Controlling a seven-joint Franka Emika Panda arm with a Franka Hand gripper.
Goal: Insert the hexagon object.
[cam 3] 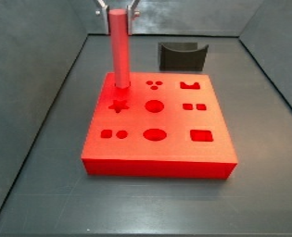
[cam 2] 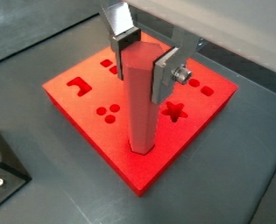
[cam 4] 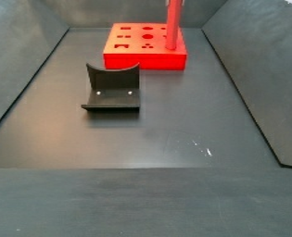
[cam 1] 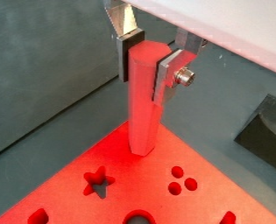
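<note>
1. Dark grey desk (cam 4: 160, 130) carries everything.
2. Flat red block with shaped holes (cam 3: 173, 139) lies on it.
3. Dark grey curved holder (cam 4: 112, 88) sits well apart from the block.
4. Long light-red translucent hexagon rod (cam 2: 143, 101) stands upright, lower end at a corner hole of the block.
5. Claw (cam 2: 144, 59) above the block, pinching the rod's top.

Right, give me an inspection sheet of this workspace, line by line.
Surface: dark grey floor, bare apart from the items below.
Job's things: hexagon object, a light-red rod, held upright with its lower end at a corner of the red block; whether it is seated in a hole cannot be told.
Clutter: dark curved holder, lying apart from the block.
Grippers: pincer above the block, silver fingers closed on the rod's upper part.
Cables: nothing seen.
Surroundings: dark walls slope up around the floor.
</note>
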